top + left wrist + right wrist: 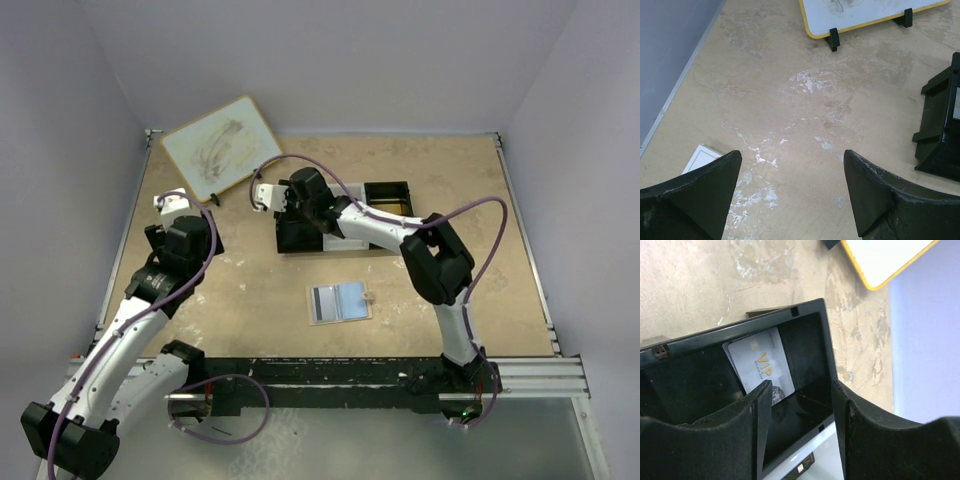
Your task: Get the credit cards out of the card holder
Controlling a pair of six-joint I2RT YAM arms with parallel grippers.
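One pale-blue folding card holder (345, 300) lay open on the tan counter (240, 300), long axis crosswise, base-ward of the right jaws, parted above a silvery-grey flat card (760, 360) in the black plastic tray (826, 340); left jaws apart.

Bare tabletop (250, 290) lay open round the card holder (340, 302). The tray (826, 350) walls hemmed the right gripper (801, 390) (a silver credit card (762, 362) leaned inside).

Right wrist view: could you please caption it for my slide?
Open pincer over silvery-grey VIP card lying inside black plastic tray compartment.
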